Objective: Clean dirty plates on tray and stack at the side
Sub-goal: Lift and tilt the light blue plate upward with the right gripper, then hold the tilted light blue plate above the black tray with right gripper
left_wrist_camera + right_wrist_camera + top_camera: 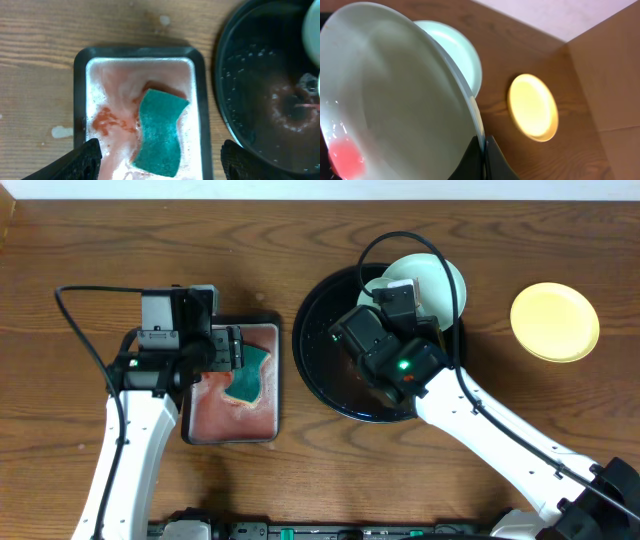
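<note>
Left gripper (232,348) is wide open and empty above the sponge (160,132) in the small tray (80,100). Right gripper (482,150) pinches the rim of a tilted, red-smeared mint plate (395,100) over the black tray (320,370). That thin, wet edge grip could slip and drop the plate.

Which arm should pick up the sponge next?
Left, probably. The left jaws stand open above the sponge in the small tray. The right jaws are shut on a smeared plate over the black tray.
</note>
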Available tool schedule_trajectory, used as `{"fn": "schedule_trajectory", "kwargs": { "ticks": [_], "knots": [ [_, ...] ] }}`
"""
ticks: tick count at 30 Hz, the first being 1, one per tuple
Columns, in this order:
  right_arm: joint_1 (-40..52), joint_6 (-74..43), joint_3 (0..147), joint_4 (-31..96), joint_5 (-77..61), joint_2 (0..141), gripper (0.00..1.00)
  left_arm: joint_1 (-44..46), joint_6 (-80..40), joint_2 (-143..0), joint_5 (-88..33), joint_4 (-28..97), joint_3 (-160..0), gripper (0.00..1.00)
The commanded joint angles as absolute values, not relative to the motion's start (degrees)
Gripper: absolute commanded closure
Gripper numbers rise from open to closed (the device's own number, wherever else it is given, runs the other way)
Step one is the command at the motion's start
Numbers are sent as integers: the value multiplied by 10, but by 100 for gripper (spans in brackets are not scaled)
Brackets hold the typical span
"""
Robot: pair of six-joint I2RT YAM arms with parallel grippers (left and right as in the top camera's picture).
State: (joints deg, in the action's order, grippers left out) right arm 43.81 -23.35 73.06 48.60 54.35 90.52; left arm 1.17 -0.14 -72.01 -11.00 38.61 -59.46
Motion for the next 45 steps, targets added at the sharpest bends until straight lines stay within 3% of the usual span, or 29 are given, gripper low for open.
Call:
{"fn": "schedule_trajectory", "kwargs": {
  "ticks": [1, 12, 23, 45],
  "knots": [
    [459, -230, 745, 481, 642, 895, 99, 9, 0, -704, -129, 384, -591, 22],
    [503, -126, 745, 441, 739, 926, 99, 9, 0, -704, -129, 383, -591, 23],
    [537, -102, 745, 441, 830, 974, 99, -50, 0, -704, -152, 381, -591, 22],
    [552, -66, 743, 426, 842, 975, 99, -74, 0, -704, -176, 382, -591, 22]
  ]
}}
